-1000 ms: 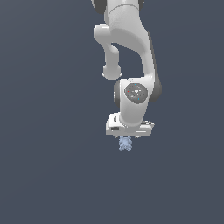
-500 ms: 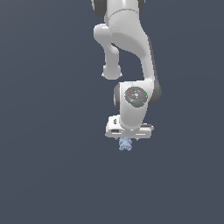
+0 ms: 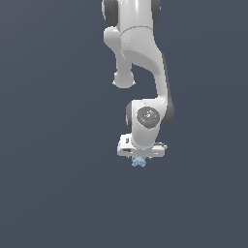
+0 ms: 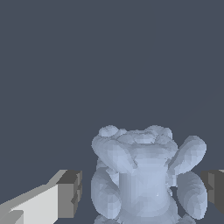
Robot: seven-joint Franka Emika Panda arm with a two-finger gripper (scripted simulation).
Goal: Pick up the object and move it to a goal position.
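The object (image 3: pixel 139 162) is a small pale blue lumpy figure with rounded knobs, resting on the dark grey surface. My white gripper (image 3: pixel 140 158) hangs straight over it, and in the exterior view the hand covers the figure's top. In the wrist view the object (image 4: pixel 146 179) stands between my two fingers. One grey pad (image 4: pixel 70 192) stays a small gap away from it. The other pad (image 4: pixel 214 188) sits right at its opposite side. The gripper (image 4: pixel 142 192) is open around the figure.
The dark grey floor (image 3: pixel 58 193) runs flat and featureless all around. The white arm (image 3: pixel 140 58) rises from the gripper toward the exterior view's top. No goal marker shows.
The gripper has come down over the object, which has stayed where it was. The arm's upper links have shifted slightly.
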